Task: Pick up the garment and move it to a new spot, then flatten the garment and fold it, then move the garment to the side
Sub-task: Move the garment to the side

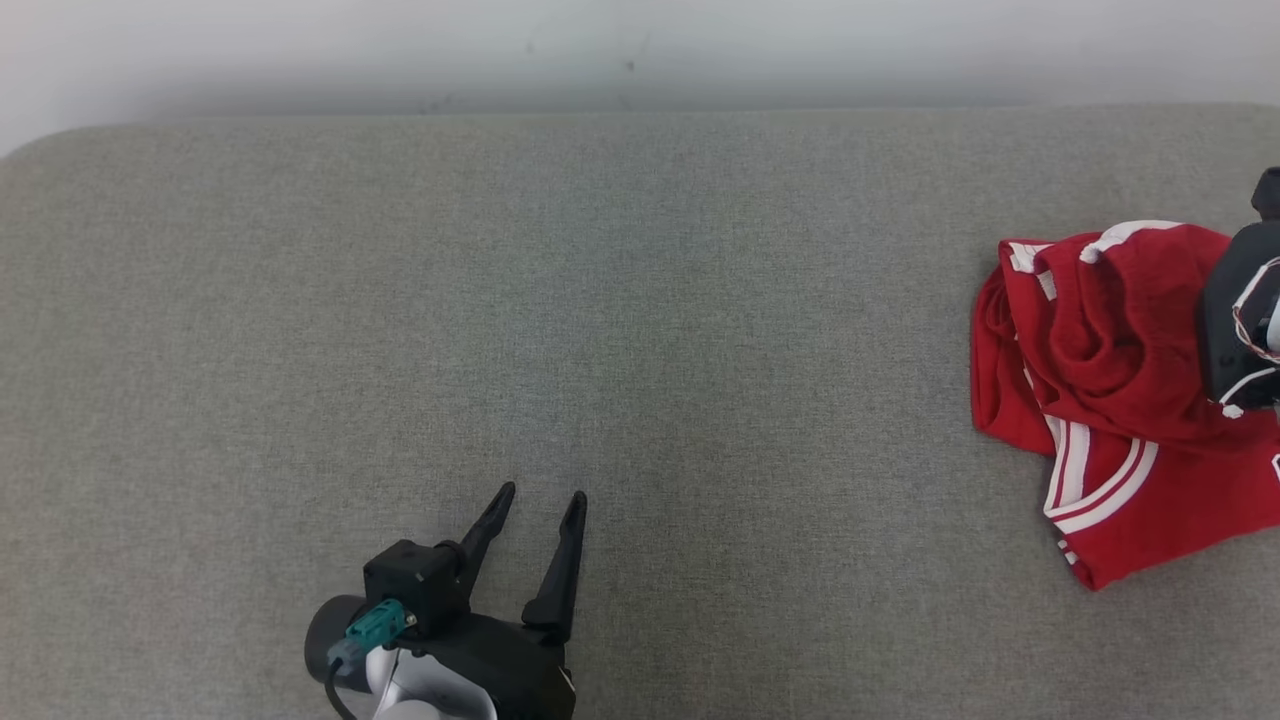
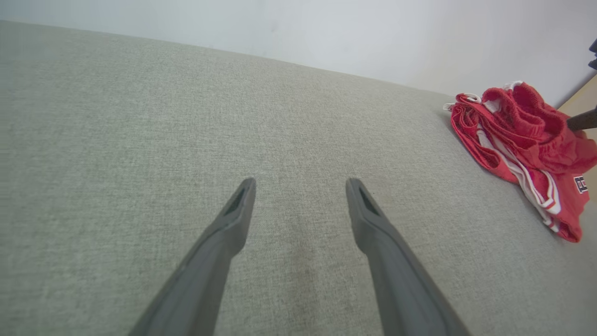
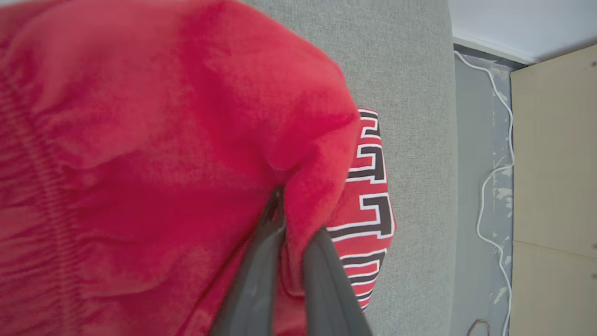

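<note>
Black block characters (image 3: 373,186) with white outlines are printed on the red garment (image 3: 140,140), just to the right of the right gripper (image 3: 296,224) as its own camera sees it. A fold of the cloth covers their left part. What remains is angular strokes only, and no letter or number can be read with certainty. Well off to the right of the left gripper (image 2: 301,184), a small dark patch (image 2: 579,183) with white characters sits near the garment's lower edge, too small to read.
</note>
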Controlling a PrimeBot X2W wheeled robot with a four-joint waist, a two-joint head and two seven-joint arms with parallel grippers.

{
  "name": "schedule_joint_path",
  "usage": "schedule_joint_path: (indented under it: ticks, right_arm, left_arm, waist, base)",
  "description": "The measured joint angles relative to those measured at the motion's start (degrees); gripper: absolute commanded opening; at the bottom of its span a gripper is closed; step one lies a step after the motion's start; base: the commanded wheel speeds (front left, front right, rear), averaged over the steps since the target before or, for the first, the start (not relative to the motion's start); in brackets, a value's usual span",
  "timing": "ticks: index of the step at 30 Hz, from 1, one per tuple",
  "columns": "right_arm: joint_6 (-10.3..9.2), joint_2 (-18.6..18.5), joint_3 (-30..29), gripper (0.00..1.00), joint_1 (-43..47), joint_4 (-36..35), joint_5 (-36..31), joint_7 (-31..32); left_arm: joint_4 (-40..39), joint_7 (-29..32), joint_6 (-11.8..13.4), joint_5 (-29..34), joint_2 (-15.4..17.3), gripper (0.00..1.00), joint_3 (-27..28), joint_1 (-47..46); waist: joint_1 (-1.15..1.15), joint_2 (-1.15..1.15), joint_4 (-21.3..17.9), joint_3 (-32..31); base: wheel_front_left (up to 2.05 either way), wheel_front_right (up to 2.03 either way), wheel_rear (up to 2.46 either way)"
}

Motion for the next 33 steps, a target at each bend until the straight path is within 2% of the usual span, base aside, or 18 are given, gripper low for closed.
schedule_joint_path:
  ticks: [1,2,11,12,18,27,33]
  right_arm:
    - [0.01,0.0,0.4,0.67,0.0,0.0,-0.6,-0.2]
    - [0.00,0.0,0.5,1.00,-0.1,0.0,-0.7,-0.3]
    - [0.18,0.3,1.0,1.00,-1.0,0.3,-1.2,-2.3]
    - [0.70,0.2,1.1,1.00,-1.0,0.1,-1.2,-3.3]
    - [3.35,-0.1,-1.5,1.00,0.1,-4.1,0.0,-13.6]
    - [3.60,0.3,-5.4,1.00,13.0,-8.7,3.4,-29.8]
    - [3.21,1.3,-7.6,1.00,20.5,-14.9,5.2,-40.5]
  left_arm:
    - [0.1,0.0,0.0,0.0,0.1,1.00,0.1,0.0]
    - [0.1,0.0,0.0,0.0,0.2,1.00,0.4,-0.1]
    - [2.5,-0.2,0.0,-0.6,0.4,1.00,1.4,-0.2]
    - [2.9,-0.2,0.0,-0.8,0.4,1.00,1.6,-0.2]
    - [4.2,-0.7,0.0,-1.4,0.8,1.00,2.6,0.0]
    - [4.9,-1.6,0.4,-3.4,3.1,1.00,5.7,5.0]
    - [3.3,-2.2,0.6,-3.7,5.8,1.00,8.8,9.1]
  waist:
    - [0.00,0.00,0.1,0.1]
    - [0.00,0.00,0.1,0.2]
    - [0.00,0.00,-1.1,-1.6]
    - [0.00,0.00,-1.2,-2.0]
    - [-0.01,0.00,-2.1,-5.0]
    - [-0.01,-0.01,-3.4,-10.2]
    - [-0.01,-0.02,-4.5,-13.3]
  base:
    - [0.00,0.00,0.00]
    - [0.00,0.00,0.00]
    - [0.00,0.00,0.00]
    - [0.00,0.00,0.00]
    - [0.00,0.00,0.00]
    - [0.00,0.00,0.00]
    - [0.00,0.00,0.00]
